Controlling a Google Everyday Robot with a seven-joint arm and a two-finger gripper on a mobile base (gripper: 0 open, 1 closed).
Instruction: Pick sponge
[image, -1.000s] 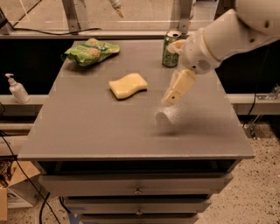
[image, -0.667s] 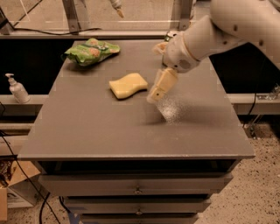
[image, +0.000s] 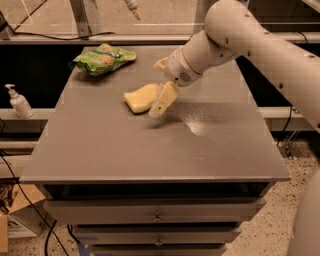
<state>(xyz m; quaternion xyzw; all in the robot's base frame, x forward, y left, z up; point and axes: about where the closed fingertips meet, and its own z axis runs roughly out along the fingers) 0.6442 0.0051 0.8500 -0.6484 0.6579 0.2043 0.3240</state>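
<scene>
The pale yellow sponge (image: 140, 98) lies flat on the grey table (image: 100, 150), left of centre. My cream-coloured gripper (image: 161, 103) hangs from the white arm that comes in from the upper right. It sits right at the sponge's right edge, its tip pointing down toward the table surface. The arm's wrist covers the area just behind the sponge. The sponge rests on the table, not held.
A green snack bag (image: 102, 58) lies at the table's back left. A white pump bottle (image: 19, 101) stands on a shelf off the left side. Drawers sit below the table's front edge. The soda can is hidden behind the arm.
The gripper has moved left across the table, from the right-centre to the sponge's right edge. The arm now covers the soda can. The sponge has not moved.
</scene>
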